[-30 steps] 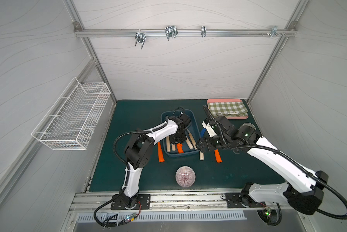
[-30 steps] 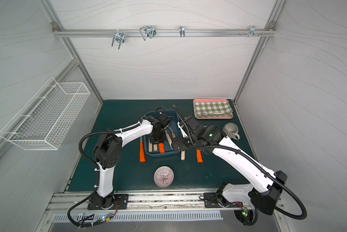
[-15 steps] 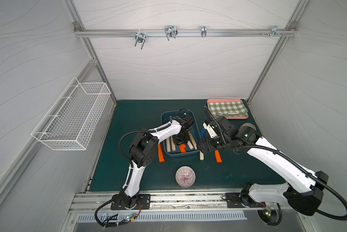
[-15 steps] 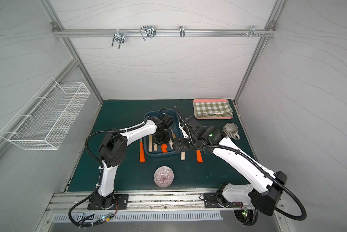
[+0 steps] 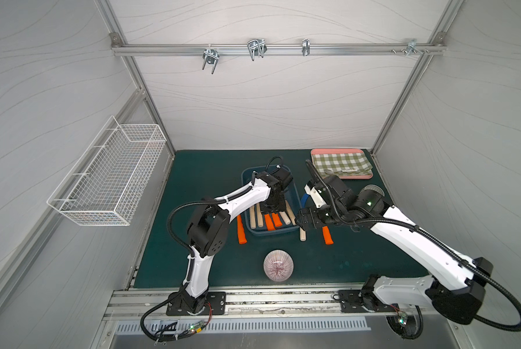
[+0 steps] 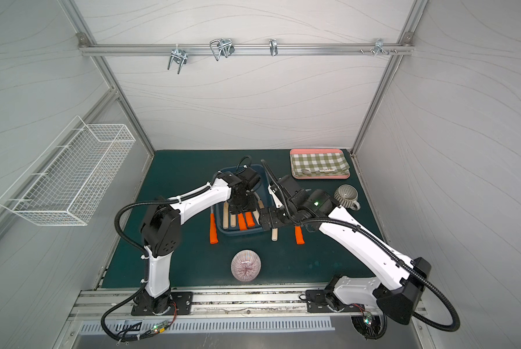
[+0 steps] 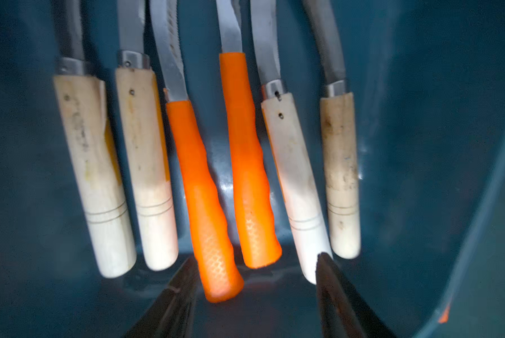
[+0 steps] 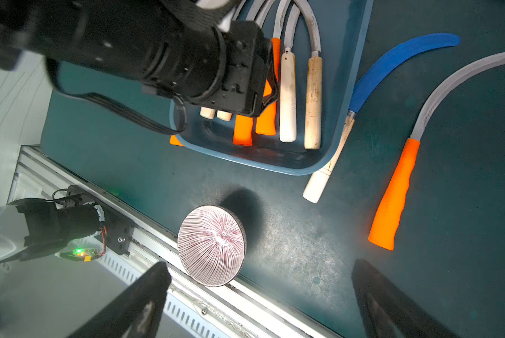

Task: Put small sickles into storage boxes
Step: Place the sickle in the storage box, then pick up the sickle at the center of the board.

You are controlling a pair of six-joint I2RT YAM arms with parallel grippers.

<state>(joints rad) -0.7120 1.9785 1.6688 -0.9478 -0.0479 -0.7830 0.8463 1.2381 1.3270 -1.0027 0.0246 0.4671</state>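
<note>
From above, the left arm (image 5: 238, 196) hides the blades of the six sickles (image 7: 246, 152) lying in the blue tub (image 5: 270, 232). Three loose sickles (image 8: 391, 193) lie on the mat (image 5: 207, 181) beside it. The left gripper (image 7: 254, 260) holds its fingers apart over the orange handles, wider than a second ago. The right gripper (image 8: 260, 264) hangs spread wide and empty.

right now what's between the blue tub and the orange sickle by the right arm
The blue-bladed, wood-handled sickle, right beside the tub; clearest in the right wrist view.
</note>
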